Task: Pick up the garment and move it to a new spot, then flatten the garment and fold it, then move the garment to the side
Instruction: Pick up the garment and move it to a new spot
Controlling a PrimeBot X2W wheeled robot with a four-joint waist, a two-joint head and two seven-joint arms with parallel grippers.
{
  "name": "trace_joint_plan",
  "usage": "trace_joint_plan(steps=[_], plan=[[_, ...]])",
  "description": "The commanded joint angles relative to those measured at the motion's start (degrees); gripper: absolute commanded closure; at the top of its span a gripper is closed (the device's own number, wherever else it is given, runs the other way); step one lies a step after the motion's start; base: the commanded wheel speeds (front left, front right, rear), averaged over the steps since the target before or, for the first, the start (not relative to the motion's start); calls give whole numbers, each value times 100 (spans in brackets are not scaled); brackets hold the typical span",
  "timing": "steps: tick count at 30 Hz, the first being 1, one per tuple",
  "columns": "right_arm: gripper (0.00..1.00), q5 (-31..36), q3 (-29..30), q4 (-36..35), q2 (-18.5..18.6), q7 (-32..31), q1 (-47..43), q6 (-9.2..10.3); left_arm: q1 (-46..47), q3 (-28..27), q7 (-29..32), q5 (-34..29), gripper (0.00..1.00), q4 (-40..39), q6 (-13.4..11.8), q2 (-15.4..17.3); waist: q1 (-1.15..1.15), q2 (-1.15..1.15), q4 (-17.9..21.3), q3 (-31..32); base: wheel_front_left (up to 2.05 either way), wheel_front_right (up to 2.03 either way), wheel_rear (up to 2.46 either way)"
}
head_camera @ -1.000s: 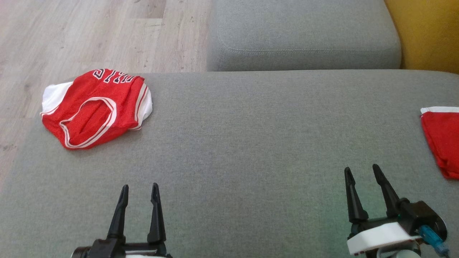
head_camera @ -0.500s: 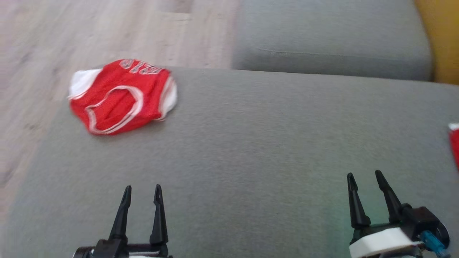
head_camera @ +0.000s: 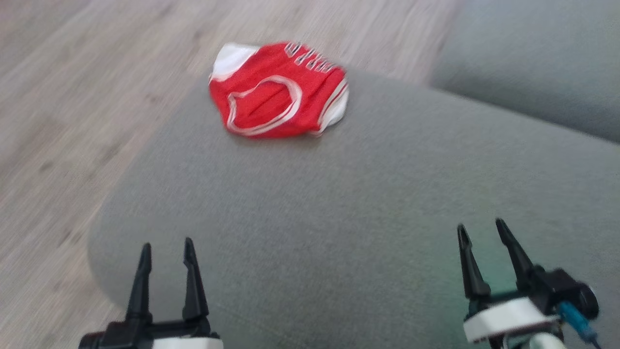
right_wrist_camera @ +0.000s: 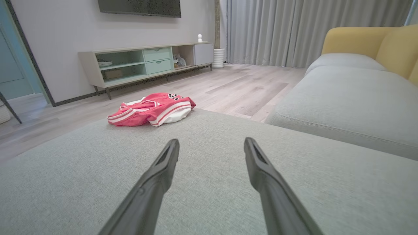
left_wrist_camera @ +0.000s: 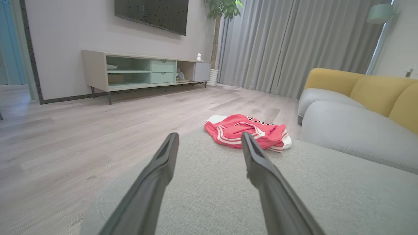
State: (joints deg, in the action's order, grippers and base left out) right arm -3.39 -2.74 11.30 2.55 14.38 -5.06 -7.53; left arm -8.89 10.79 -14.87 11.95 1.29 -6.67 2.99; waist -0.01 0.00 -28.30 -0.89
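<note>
The garment [head_camera: 278, 92] is a red jersey with white trim, lying crumpled at the far edge of the grey cushion [head_camera: 339, 203]. It also lies ahead in the left wrist view [left_wrist_camera: 248, 132] and to the far left in the right wrist view [right_wrist_camera: 152, 109]. My left gripper [head_camera: 165, 248] stands open near the cushion's near left corner, well short of the garment, with nothing between its fingers. My right gripper [head_camera: 481, 231] is open too, empty, over the near right of the cushion.
A second grey sofa seat [head_camera: 533, 63] with yellow backrest [left_wrist_camera: 359, 88] lies to the right. Wooden floor [head_camera: 72, 121] borders the cushion's left and far sides. A TV cabinet [left_wrist_camera: 140, 71] and curtains [left_wrist_camera: 294, 42] stand across the room.
The head camera has swung left, so the garment now sits near the top centre and a red cloth at the right edge has left the picture. Both grippers stay open.
</note>
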Motion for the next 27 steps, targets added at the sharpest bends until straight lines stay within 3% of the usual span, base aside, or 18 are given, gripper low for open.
trace_joint_plan(steps=[1,4,8,10,14,19,27], plan=[[0,43,-146,-145,92,62,347,4,227,-201,-13,38,0,-247,-50,-12,1,0,-275,-380,0,0,0],[0,77,-180,-107,239,62,466,4,316,-275,-13,75,0,-400,-120,-12,1,0,-317,-626,0,0,0],[0,157,-118,-172,549,62,535,4,811,-365,-13,-13,0,-503,35,-12,1,0,-356,-1101,0,0,0],[0,210,-40,-247,770,62,570,4,1267,-430,-13,-52,0,-516,197,-12,1,0,-369,-1393,0,0,0],[0,325,93,-464,1234,62,616,4,2397,-509,-13,-233,0,-214,754,19,1,0,-298,-1934,0,0,0],[0,373,215,-730,1746,62,752,4,3894,-370,-13,-384,0,1112,1200,244,1,0,-29,-2442,0,0,0],[0,375,400,-1082,2229,62,748,4,5706,-206,50,-13,0,3766,1313,90,1,0,329,-2996,0,0,0]])
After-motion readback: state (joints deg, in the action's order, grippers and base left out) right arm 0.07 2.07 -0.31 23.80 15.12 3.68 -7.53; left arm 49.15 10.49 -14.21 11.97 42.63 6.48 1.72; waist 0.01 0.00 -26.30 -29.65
